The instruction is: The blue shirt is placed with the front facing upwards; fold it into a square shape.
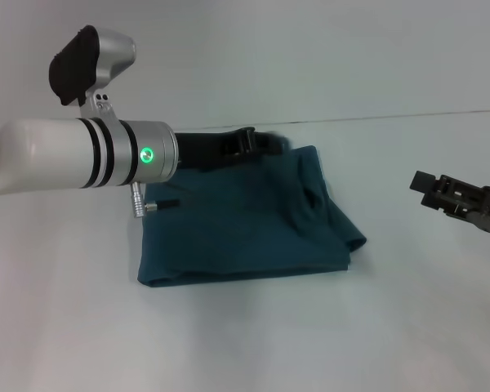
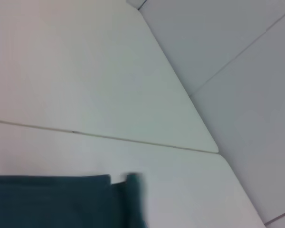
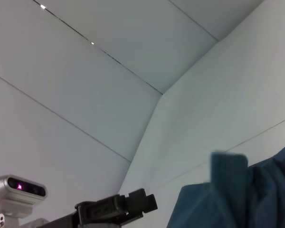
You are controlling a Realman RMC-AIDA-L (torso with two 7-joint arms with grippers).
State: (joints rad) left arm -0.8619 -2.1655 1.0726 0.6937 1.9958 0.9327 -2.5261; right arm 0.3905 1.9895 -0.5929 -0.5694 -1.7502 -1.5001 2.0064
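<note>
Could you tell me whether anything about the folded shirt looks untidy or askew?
Yes. The blue shirt is folded into a rough rectangle, but its right edge is bunched and rumpled, with a fold bulging out near the right front corner. The left gripper is at its far edge.

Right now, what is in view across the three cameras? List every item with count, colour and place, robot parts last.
blue shirt: one, dark teal-blue, folded into a rough rectangle at the table's centre, plain side up, no lettering showing.
table: one, white, under the shirt, a seam line running across its far part.
left arm: one, white and silver with a green light, reaching in from the left above the shirt's far left corner.
left gripper: one, black, at the shirt's far edge.
right gripper: one, black, above bare table right of the shirt, apart from it.
</note>
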